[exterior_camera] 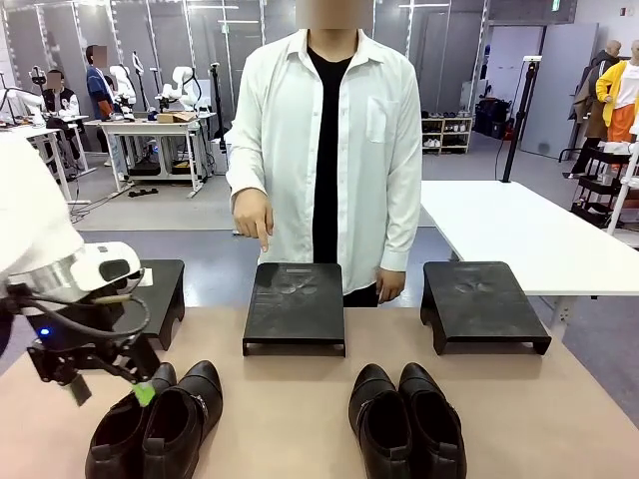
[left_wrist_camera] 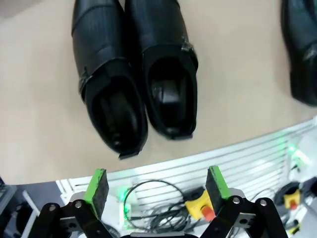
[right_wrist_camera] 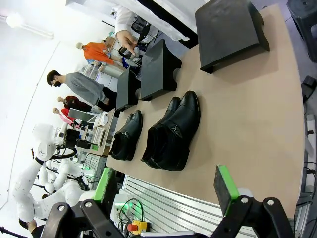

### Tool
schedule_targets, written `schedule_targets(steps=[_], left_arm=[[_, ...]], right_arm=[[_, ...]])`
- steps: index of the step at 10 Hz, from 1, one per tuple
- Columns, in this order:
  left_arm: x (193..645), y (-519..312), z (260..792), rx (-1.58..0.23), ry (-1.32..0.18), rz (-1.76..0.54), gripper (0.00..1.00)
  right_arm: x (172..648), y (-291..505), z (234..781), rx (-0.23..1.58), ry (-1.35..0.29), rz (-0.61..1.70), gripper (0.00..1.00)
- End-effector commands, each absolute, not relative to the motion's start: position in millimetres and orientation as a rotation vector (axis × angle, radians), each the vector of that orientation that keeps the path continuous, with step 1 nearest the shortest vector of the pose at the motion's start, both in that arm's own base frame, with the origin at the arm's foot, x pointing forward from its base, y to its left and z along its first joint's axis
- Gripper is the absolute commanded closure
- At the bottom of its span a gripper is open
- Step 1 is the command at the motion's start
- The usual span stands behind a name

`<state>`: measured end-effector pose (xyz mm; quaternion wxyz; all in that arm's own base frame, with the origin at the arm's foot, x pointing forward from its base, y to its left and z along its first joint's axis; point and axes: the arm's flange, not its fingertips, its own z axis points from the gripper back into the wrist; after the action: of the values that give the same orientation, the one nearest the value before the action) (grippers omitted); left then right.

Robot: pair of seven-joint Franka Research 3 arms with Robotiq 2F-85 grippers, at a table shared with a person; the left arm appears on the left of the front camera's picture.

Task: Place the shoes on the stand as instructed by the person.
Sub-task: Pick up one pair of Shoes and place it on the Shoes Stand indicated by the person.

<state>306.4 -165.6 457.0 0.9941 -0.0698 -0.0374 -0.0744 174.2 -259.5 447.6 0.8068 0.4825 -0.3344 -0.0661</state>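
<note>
Low shoes (exterior_camera: 172, 439) at 7 o'clock, boots (exterior_camera: 407, 429) at 5, by the near edge of the surface (exterior_camera: 290, 419). Left hand (left_wrist_camera: 157, 181) and right hand (right_wrist_camera: 165, 181) are spread wide.

Beige tabletop (exterior_camera: 295, 419) in the foreground. Beyond its far right corner, white table (exterior_camera: 519, 230), close by. Farther back on the left, white workbench (exterior_camera: 150, 128); low shelf (exterior_camera: 446, 135) at the back. Below the near edge, white slatted panel (left_wrist_camera: 237, 158), black cable loop (left_wrist_camera: 148, 196), yellow box with red button (left_wrist_camera: 200, 207).

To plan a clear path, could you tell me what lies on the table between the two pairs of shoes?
Nothing lies there. The front view shows bare tabletop between the left pair and the right pair, which sit apart.
</note>
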Motion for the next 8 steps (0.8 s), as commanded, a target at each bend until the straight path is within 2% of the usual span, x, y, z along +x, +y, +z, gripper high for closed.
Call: schedule_targets(steps=[1, 8], left_arm=[[283.2, -165.0, 407.3, -0.131, -0.123, -0.049, 0.00], [292.5, -161.3, 348.2, -0.080, -0.150, 0.056, 0.00]], right_arm=[[173.2, -261.0, 449.2, 1.035, -0.733, -0.125, 0.00], [173.2, -261.0, 449.2, 1.035, -0.733, -0.125, 0.00]])
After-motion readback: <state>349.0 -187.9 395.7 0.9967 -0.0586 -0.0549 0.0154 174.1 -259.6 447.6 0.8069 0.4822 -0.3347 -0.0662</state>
